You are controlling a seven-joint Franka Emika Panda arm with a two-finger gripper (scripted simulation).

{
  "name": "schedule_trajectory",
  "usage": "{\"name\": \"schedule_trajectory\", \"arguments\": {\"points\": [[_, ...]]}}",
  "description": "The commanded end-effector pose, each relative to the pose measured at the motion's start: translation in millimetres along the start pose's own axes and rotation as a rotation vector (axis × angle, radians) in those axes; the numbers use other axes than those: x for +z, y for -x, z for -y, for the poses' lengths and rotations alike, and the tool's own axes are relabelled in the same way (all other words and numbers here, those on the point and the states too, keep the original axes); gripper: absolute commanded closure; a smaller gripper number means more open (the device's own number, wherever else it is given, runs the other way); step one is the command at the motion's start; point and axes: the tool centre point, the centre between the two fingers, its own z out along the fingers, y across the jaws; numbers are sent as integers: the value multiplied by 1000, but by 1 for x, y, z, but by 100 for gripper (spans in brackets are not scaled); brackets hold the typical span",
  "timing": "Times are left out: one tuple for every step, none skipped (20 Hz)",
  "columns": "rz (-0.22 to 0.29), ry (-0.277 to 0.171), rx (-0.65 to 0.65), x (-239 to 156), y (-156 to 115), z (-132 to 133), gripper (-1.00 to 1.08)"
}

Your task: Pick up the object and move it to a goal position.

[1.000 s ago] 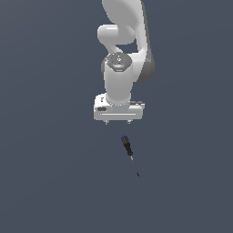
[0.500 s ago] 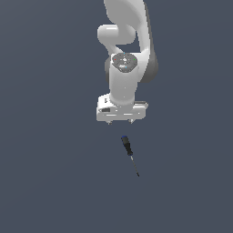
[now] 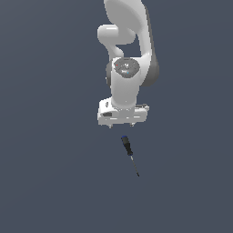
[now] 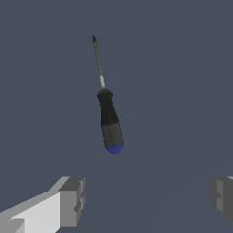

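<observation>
Grey tabletop (image 3: 50, 182) carries the screwdriver (image 3: 127, 146), just beyond the wide-open, empty tool (image 3: 122, 125), toward 5 o'clock.

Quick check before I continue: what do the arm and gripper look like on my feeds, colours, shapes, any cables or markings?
The arm is glossy white with rounded, bulbous links and dark grey bands at the joints. A grey disc with small red marks caps the wrist. The gripper is a wide white block; its fingers are squared grey pads. No cables or lettering show.
</observation>
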Motion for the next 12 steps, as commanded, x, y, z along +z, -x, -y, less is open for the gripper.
{"name": "schedule_trajectory", "arguments": {"points": [[-2, 0, -16, 6, -8, 3, -92], [-3, 0, -23, 9, -11, 4, -92], [-4, 0, -32, 13, -15, 6, -92], [-5, 0, -41, 16, -20, 8, -92], [-7, 0, -51, 21, -25, 9, -92], [-8, 0, -62, 25, -29, 12, -92], [-10, 0, -73, 30, -35, 14, -92], [-11, -1, -85, 35, -40, 16, -92], [-13, -1, -97, 41, -45, 19, -92], [-15, -2, -108, 46, -51, 21, -92], [-17, -3, -119, 52, -55, 24, -92], [-18, -3, -129, 57, -59, 26, -92]]}}
